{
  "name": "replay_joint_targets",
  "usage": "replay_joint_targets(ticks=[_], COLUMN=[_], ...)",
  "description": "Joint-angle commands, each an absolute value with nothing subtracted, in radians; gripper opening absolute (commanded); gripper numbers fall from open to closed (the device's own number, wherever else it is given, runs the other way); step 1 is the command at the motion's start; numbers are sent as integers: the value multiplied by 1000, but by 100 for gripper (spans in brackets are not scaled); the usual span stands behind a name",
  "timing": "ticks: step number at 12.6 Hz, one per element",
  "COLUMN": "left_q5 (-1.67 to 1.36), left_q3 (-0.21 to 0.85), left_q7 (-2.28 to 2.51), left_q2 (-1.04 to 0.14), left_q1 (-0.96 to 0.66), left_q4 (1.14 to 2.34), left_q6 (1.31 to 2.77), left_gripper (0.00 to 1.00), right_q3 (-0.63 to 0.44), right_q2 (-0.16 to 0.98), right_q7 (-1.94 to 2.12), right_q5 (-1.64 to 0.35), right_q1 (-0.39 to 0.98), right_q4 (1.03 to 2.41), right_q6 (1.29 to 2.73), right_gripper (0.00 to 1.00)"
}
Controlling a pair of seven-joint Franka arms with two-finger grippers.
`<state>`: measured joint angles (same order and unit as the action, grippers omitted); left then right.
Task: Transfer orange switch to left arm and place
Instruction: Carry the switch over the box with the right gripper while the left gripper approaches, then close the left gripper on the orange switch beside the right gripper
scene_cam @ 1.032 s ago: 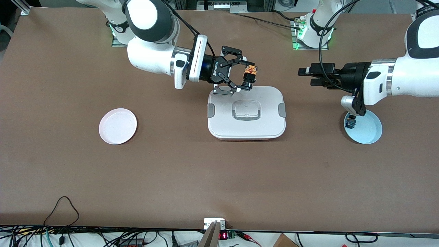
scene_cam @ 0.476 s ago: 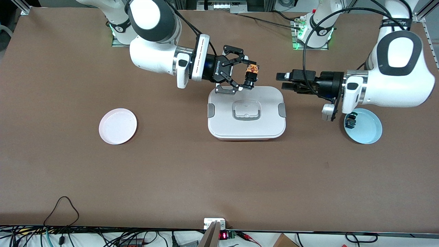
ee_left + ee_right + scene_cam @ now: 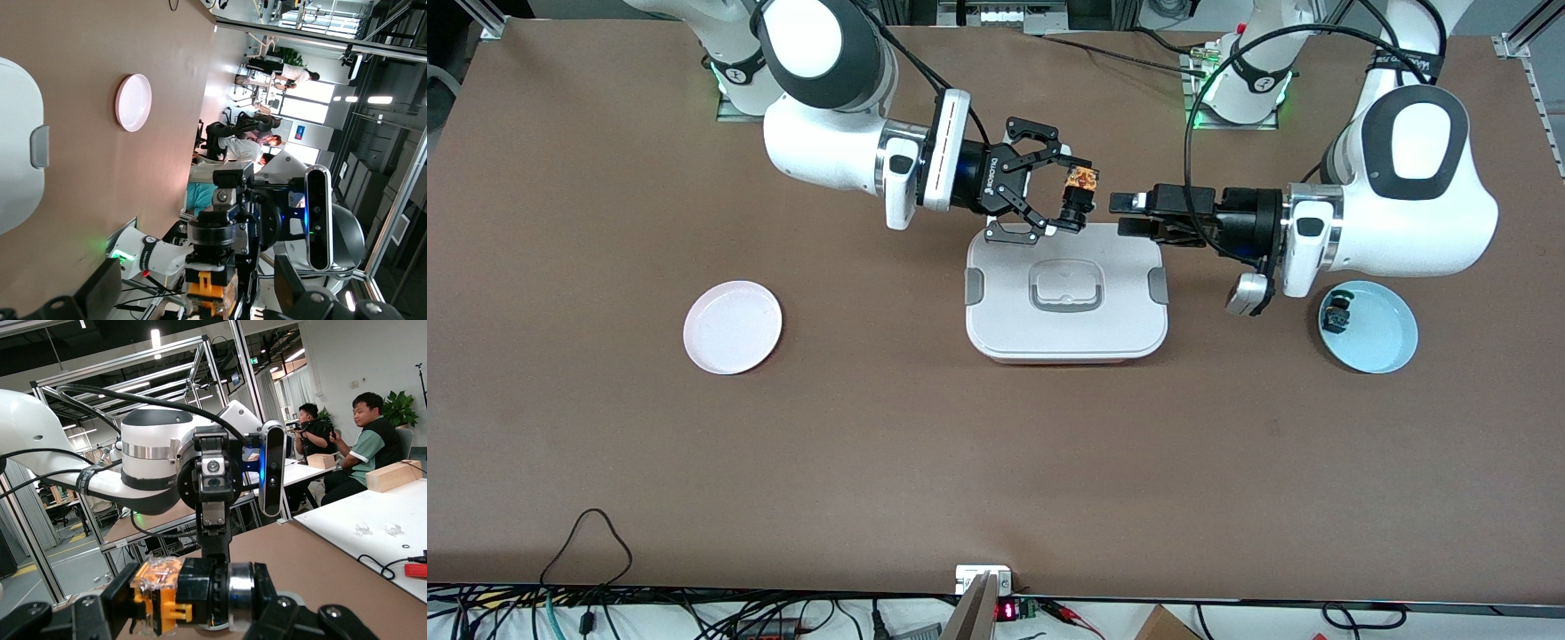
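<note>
Brown table, handover closing in above the box (image 3: 1065,302).
Front: right gripper (image 3: 1069,200) pinches the switch (image 3: 1080,180) over the box's far edge; left gripper (image 3: 1128,215), fingers spread, has moved in from the blue plate (image 3: 1383,338) and now nearly reaches it. Left wrist: switch (image 3: 208,283) dead ahead. Right wrist: switch (image 3: 159,587) clamped, left gripper (image 3: 213,470) facing it.

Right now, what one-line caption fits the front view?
Above the box, the right gripper holds the orange switch while the open left gripper faces it for handover.
</note>
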<state>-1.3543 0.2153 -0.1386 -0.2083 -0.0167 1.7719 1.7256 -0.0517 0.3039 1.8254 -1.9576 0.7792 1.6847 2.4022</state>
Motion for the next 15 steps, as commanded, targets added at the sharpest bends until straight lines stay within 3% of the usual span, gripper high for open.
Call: replay_joint_targets(ticks=[1, 15], left_q5=[-1390, -1551], left_q3=[213, 213], left_q7=[-163, -153], left_q2=[-221, -210], left_q1=[-40, -69], left_q4=[1776, 1873], left_q6=[1736, 1717], left_gripper=[100, 100], right_q3=[-55, -55], right_q2=[319, 322], right_q7=[1844, 1847], right_q5=[-1980, -1979], right_q1=[787, 784], right_q4=[1655, 1655], right_q6=[2413, 2413], right_gripper=[0, 0])
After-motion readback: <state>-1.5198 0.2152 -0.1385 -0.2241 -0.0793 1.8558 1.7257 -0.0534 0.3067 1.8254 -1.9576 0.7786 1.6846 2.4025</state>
